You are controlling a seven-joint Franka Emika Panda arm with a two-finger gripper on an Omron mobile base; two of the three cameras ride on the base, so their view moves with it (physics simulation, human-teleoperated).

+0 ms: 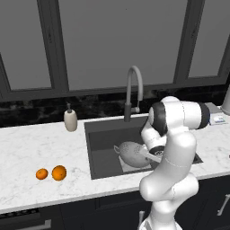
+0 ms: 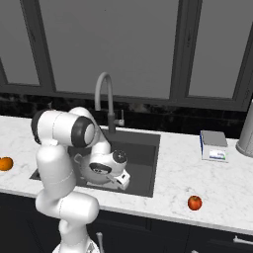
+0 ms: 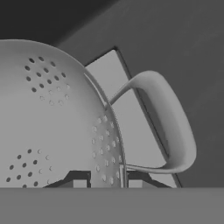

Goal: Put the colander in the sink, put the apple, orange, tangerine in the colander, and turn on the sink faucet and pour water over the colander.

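The silver colander point(image 1: 130, 152) sits in the dark sink point(image 1: 102, 134), under the arched sink faucet point(image 1: 134, 85). My gripper point(image 3: 106, 181) is shut on the colander point(image 3: 52, 122), one dark fingertip on each side of its rim wall, next to a loop handle point(image 3: 173, 127). From the left base view the gripper point(image 1: 145, 154) meets the bowl's right edge. The orange point(image 1: 59, 172) and the smaller tangerine point(image 1: 42, 174) lie on the counter left of the sink. The red apple point(image 2: 194, 202) rests on the counter right of the sink.
A cream soap bottle point(image 1: 70, 119) stands at the sink's back left corner. A small scale point(image 2: 214, 146) and a grey vessel point(image 2: 246, 131) stand on the right counter. Dark windows run behind the marble counter point(image 1: 45, 143).
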